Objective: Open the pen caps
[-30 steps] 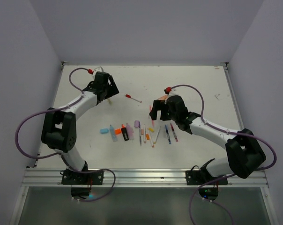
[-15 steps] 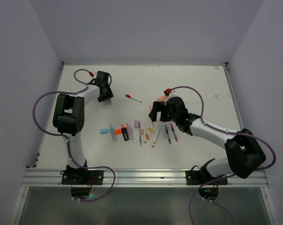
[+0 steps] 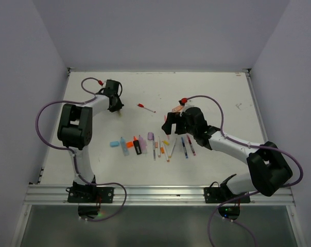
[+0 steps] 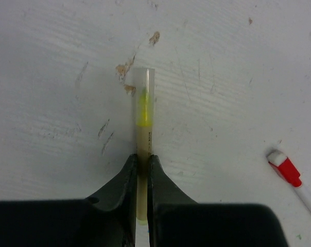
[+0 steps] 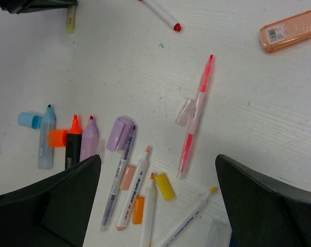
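My left gripper [image 4: 141,158] is shut on a thin pale-yellow pen [image 4: 143,118] that lies on the white table, and its clear cap [image 4: 143,85] covers the yellow tip. In the top view this gripper [image 3: 116,107] is at the far left. My right gripper [image 5: 158,164] hangs open above a spread of uncapped pens and loose pen caps: a purple cap [image 5: 119,133], a yellow cap [image 5: 165,186], an orange cap [image 5: 138,210], a light blue cap [image 5: 29,120] and a clear cap [image 5: 185,111] beside a pink pen [image 5: 196,116]. Nothing sits between its fingers.
A white pen with a red cap [image 4: 284,167] lies alone between the two arms [image 3: 145,107]. An orange highlighter [image 5: 290,29] rests beyond the right gripper. Blue, black-and-orange and purple highlighters [image 5: 68,146] stand in a row at the left of the spread.
The left gripper has closed on the pale-yellow pen, and the left arm's elbow has swung upright as the wrist came down toward the table. The right arm has barely moved.
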Available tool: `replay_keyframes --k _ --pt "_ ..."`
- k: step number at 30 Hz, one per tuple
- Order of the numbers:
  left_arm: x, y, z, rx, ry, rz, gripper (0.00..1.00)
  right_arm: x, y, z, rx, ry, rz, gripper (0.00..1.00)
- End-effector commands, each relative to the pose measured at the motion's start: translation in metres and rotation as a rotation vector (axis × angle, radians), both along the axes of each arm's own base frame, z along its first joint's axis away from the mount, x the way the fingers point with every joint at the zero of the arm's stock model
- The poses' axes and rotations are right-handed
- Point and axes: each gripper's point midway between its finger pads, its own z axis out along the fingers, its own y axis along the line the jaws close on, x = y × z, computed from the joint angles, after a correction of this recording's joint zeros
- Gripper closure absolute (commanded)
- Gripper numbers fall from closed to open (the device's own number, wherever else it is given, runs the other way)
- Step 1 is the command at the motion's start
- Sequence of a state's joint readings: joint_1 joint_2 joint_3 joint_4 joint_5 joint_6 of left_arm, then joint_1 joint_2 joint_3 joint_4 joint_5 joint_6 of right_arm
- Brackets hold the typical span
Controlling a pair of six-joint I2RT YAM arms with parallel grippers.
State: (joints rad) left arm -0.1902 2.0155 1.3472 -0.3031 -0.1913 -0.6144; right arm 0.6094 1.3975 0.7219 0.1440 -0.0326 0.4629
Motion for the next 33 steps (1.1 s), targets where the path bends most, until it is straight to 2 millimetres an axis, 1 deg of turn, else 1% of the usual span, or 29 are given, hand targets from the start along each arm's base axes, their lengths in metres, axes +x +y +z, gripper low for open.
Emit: replay_keyframes --k 1,2,3,4,5,6,7,8,9,10,11,12,13,14,15,16,17,18,19,20,21,23,24,25,26,27,33 --pt "-0.011 -0.009 0.021 -0.087 -0.054 -0.009 1.00 -0.002 0.019 0.037 0.101 -0.105 0.098 0.03" --pt "-0.014 -0.016 0.026 -0.130 -0.067 -0.028 1.00 -0.004 0.025 0.042 0.115 -0.119 0.117 0.03" --pt "-0.024 -0.020 0.032 -0.165 -0.082 -0.032 1.00 -0.007 0.029 0.043 0.123 -0.123 0.135 0.03" --pt "-0.022 -0.027 0.041 -0.198 -0.128 -0.048 1.00 -0.012 0.036 0.048 0.134 -0.130 0.162 0.03" --pt "-0.027 -0.036 0.048 -0.241 -0.145 -0.078 1.00 -0.013 0.041 0.051 0.141 -0.142 0.175 0.03" --pt "-0.034 -0.040 0.059 -0.272 -0.189 -0.084 1.00 -0.015 0.046 0.056 0.152 -0.149 0.191 0.03" --pt "-0.040 -0.048 0.064 -0.291 -0.202 -0.104 1.00 -0.021 0.055 0.059 0.163 -0.154 0.219 0.03" --pt "-0.046 -0.055 0.069 -0.321 -0.214 -0.130 1.00 -0.022 0.059 0.061 0.173 -0.159 0.230 0.03" --pt "-0.051 -0.062 0.084 -0.356 -0.274 -0.148 1.00 -0.023 0.064 0.066 0.186 -0.167 0.239 0.03" --pt "-0.058 -0.074 0.093 -0.385 -0.301 -0.179 1.00 -0.029 0.071 0.069 0.203 -0.167 0.265 0.03" --pt "-0.073 -0.081 0.100 -0.423 -0.323 -0.207 1.00 -0.029 0.077 0.072 0.222 -0.176 0.278 0.03" --pt "-0.075 -0.089 0.113 -0.465 -0.373 -0.218 1.00 -0.029 0.081 0.077 0.234 -0.183 0.287 0.03" --pt "-0.081 -0.096 0.119 -0.488 -0.395 -0.235 1.00 -0.031 0.086 0.079 0.243 -0.186 0.299 0.04" --pt "-0.096 -0.107 0.116 -0.507 -0.390 -0.263 1.00 -0.035 0.093 0.082 0.260 -0.188 0.319 0.04" --pt "-0.103 -0.114 0.133 -0.536 -0.436 -0.280 1.00 -0.035 0.097 0.080 0.263 -0.180 0.327 0.04" --pt "-0.107 -0.120 0.143 -0.555 -0.474 -0.298 1.00 -0.038 0.104 0.084 0.276 -0.181 0.348 0.04" --pt "-0.119 -0.129 0.141 -0.568 -0.474 -0.324 1.00 -0.039 0.108 0.086 0.286 -0.181 0.357 0.04" --pt "-0.125 -0.135 0.159 -0.606 -0.526 -0.344 1.00 -0.039 0.111 0.083 0.284 -0.175 0.359 0.05" --pt "-0.131 -0.141 0.165 -0.628 -0.540 -0.366 1.00 -0.043 0.115 0.084 0.288 -0.176 0.371 0.05" --pt "-0.139 -0.141 0.170 -0.645 -0.555 -0.379 1.00 -0.043 0.118 0.084 0.295 -0.178 0.371 0.06" --pt "-0.142 -0.142 0.176 -0.664 -0.578 -0.381 1.00 -0.041 0.118 0.082 0.296 -0.174 0.366 0.07" --pt "-0.152 -0.143 0.180 -0.687 -0.602 -0.394 1.00 -0.042 0.121 0.082 0.303 -0.173 0.365 0.08" --pt "-0.156 -0.146 0.188 -0.716 -0.627 -0.402 1.00 -0.041 0.123 0.082 0.304 -0.174 0.367 0.09" --pt "-0.160 -0.148 0.190 -0.732 -0.636 -0.416 1.00 -0.041 0.124 0.079 0.300 -0.167 0.368 0.11" --pt "-0.166 -0.150 0.188 -0.746 -0.635 -0.434 1.00 -0.041 0.125 0.080 0.301 -0.168 0.371 0.12" --pt "-0.168 -0.152 0.192 -0.756 -0.650 -0.446 1.00 -0.040 0.126 0.083 0.305 -0.172 0.371 0.13" --pt "-0.183 -0.161 0.190 -0.789 -0.659 -0.501 1.00 -0.034 0.130 0.091 0.303 -0.195 0.372 0.26"
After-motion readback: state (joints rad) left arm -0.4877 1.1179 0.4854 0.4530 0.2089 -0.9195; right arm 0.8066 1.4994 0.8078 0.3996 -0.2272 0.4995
